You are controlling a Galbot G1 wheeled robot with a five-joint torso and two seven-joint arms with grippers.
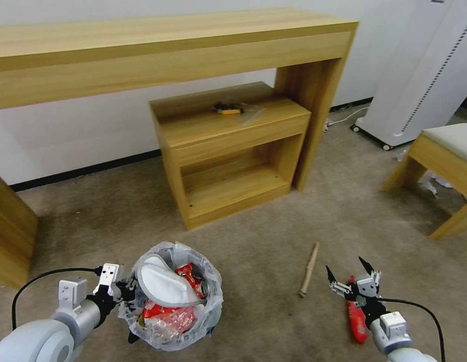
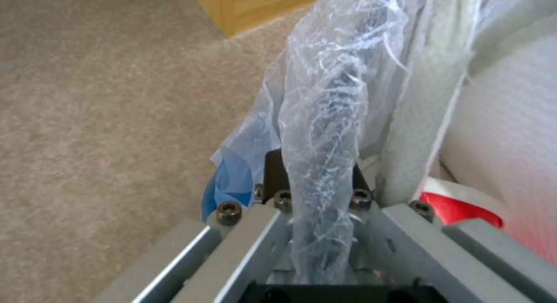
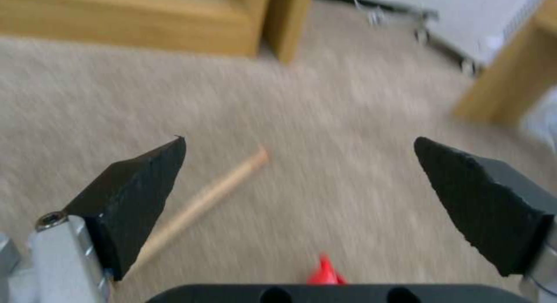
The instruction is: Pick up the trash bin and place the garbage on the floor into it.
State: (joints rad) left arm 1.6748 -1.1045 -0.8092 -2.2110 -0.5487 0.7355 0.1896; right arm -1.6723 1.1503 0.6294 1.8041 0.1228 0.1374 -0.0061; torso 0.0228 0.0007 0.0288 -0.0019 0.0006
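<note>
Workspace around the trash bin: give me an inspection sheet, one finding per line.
Surface: beige carpet floor.
Job's things: trash bin upright, holding a white slipper, red can and red wrappers; wooden stick and red wrapper on the floor.
Clutter: black-and-yellow tool on the low cabinet.
End effectors: left end effector shut on the bin's bag-covered rim; right end effector open above the red wrapper, beside the stick.
Cables: black cables at both wrists; white cord by the wall.
Surroundings: long wooden table, stool, white wheeled unit.
</note>
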